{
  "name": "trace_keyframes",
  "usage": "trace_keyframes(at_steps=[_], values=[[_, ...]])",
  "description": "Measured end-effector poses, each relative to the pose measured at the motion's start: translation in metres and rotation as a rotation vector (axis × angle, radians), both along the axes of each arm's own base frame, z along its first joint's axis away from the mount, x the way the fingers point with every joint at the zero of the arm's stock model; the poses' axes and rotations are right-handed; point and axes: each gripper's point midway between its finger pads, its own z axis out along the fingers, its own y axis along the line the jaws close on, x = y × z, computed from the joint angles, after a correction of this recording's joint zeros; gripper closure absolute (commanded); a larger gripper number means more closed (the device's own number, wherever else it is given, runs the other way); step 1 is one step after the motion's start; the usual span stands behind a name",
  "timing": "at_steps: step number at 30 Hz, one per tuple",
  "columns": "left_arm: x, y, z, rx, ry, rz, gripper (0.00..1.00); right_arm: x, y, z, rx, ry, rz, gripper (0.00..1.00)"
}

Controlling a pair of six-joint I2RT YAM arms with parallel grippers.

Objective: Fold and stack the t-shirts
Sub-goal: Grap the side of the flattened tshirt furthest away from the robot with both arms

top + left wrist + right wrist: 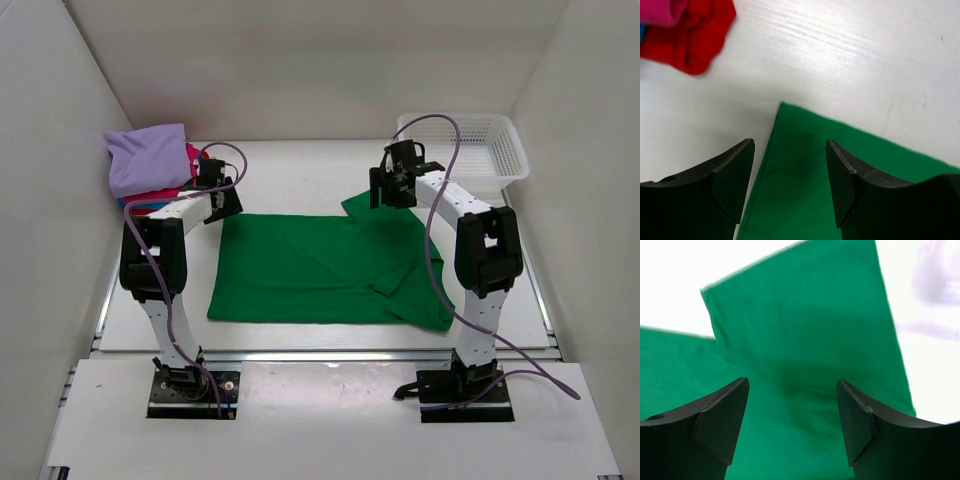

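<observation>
Both sets of jaws gape wide and empty, left gripper (790, 145) above the green shirt's (310, 270) far corner, right gripper (792, 381) above its sleeve: that shirt lies half-folded on the table (300, 170), yet to join the folded pile (150, 165) far left.

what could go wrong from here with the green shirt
1. The left jaws stand open over the very corner of the green t-shirt; a slight miss may pinch only the edge or bare table.
2. The flap under the open right jaws looks creased; a grab could take one layer and skew the fold.
3. The folded stack sits close by the left arm; a sweep might knock it.
</observation>
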Motion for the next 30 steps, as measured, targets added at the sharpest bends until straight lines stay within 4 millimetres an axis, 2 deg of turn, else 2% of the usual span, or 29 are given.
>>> trace_keyframes(at_steps=[3, 7, 9, 11, 12, 13, 14, 21, 26, 30], values=[[0.014, 0.001, -0.004, 0.01, 0.001, 0.006, 0.33, 0.022, 0.007, 0.005, 0.009, -0.029, -0.009, 0.32], [0.027, -0.001, -0.019, 0.024, 0.032, 0.003, 0.36, 0.048, 0.015, 0.018, 0.019, -0.084, -0.012, 0.32], [0.027, -0.002, -0.026, 0.04, 0.064, 0.0, 0.36, 0.054, 0.016, 0.022, 0.022, -0.097, -0.013, 0.32], [0.031, -0.004, -0.026, 0.056, 0.078, -0.005, 0.42, 0.056, 0.016, 0.023, 0.022, -0.101, -0.013, 0.32], [0.033, -0.005, -0.026, 0.059, 0.084, -0.009, 0.54, 0.055, 0.017, 0.023, 0.022, -0.101, -0.013, 0.32], [0.034, -0.006, -0.026, 0.059, 0.091, -0.008, 0.73, 0.055, 0.017, 0.022, 0.021, -0.098, -0.013, 0.32], [0.036, -0.006, -0.027, 0.058, 0.098, -0.009, 0.98, 0.056, 0.017, 0.021, 0.021, -0.096, -0.013, 0.31], [0.032, -0.004, -0.028, 0.05, 0.111, 0.003, 1.0, 0.07, 0.02, 0.001, 0.011, -0.073, -0.015, 0.3], [0.013, 0.006, -0.028, 0.051, 0.127, 0.019, 1.0, 0.091, 0.016, -0.019, -0.034, -0.057, -0.059, 0.3], [-0.002, 0.018, -0.029, 0.05, 0.145, 0.043, 1.0, 0.109, 0.015, -0.026, -0.058, -0.06, -0.087, 0.29]])
